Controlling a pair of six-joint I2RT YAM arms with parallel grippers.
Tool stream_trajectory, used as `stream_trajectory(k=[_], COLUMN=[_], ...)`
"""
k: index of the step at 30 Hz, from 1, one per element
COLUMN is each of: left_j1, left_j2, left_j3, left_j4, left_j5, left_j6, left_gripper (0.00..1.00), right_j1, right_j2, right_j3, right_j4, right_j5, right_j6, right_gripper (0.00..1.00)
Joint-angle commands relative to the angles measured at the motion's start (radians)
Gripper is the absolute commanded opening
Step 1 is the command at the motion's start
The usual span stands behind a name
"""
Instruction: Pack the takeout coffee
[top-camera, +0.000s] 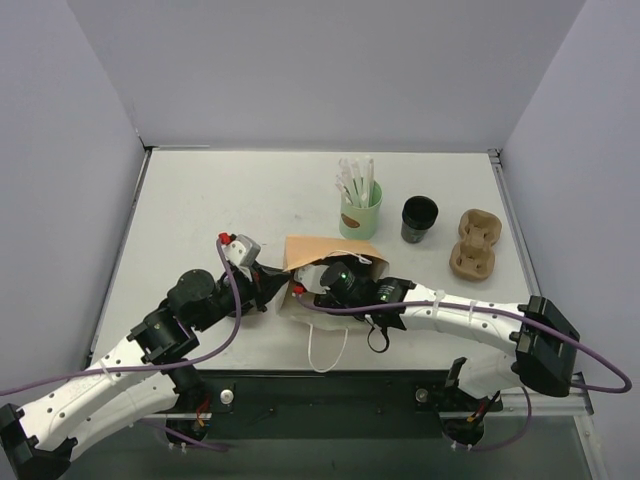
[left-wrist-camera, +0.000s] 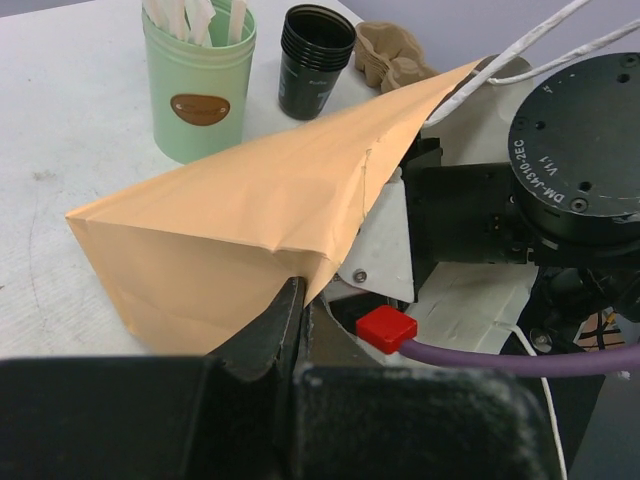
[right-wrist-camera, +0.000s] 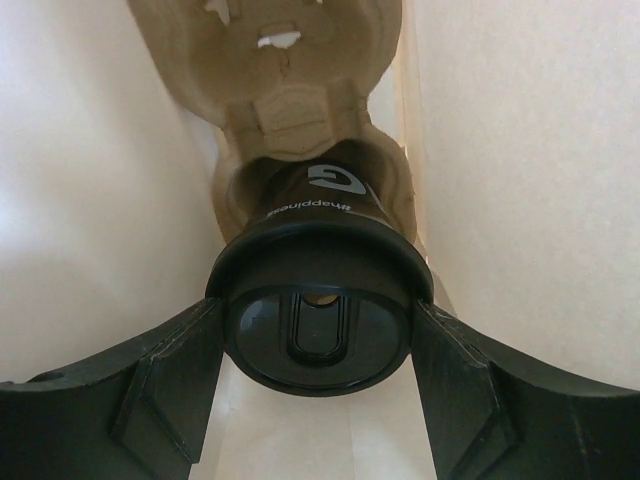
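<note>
The left end effector (left-wrist-camera: 297, 300) is pinched fully shut on the near edge of a tan paper bag with white cord handles (left-wrist-camera: 230, 220), which lies on its side on the grey-white tabletop (top-camera: 220, 200). The bag's folded flank rises directly ahead of the closed fingers, and its mouth opens to their right.

The right end effector (right-wrist-camera: 318, 330) reaches into that mouth. Its two black fingers (right-wrist-camera: 170, 380) stand at a medium spread, pressed against opposite sides of the lid of the takeout coffee (right-wrist-camera: 318, 300), a small black paper cup with a round black plastic lid. The cup sits straight ahead between the fingertips, inside the bag, its body seated in a pocket of a brown moulded-pulp cup tray (right-wrist-camera: 300, 110) that runs on deeper beyond the fingertips.

Beyond the bag, further out than both end effectors, stands a mint-green cup holding white straws (top-camera: 360, 205). To its right is a stack of black cups (top-camera: 419, 218), and right again a second brown pulp carrier (top-camera: 473, 243) lies on the tabletop.
</note>
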Motion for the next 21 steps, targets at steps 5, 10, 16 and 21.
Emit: stream_trajectory(k=[5,10,16,21], left_j1=[-0.002,-0.004,-0.004,-0.004], left_j2=[-0.002,-0.002,-0.001,0.001], left_j3=[0.048,0.041,0.043,0.051], left_j4=[0.03,0.034,0.03,0.022], left_j5=[0.044,0.043,0.038,0.03], left_j6=[-0.02,-0.037,-0.048,-0.06], left_gripper=[0.0,0.0,0.0,0.0], right_j1=[-0.024,-0.033,-0.052,-0.061], right_j2=[0.054,0.088,0.105,0.109], right_j3=[0.009,0.012,-0.001,-0.005], right_j4=[0.069,0.084,0.133,0.135], right_j5=[0.027,0.034,0.032,0.02], right_j6=[0.029,0.027,0.027,0.038], right_gripper=[0.39,0.42,0.47,0.48])
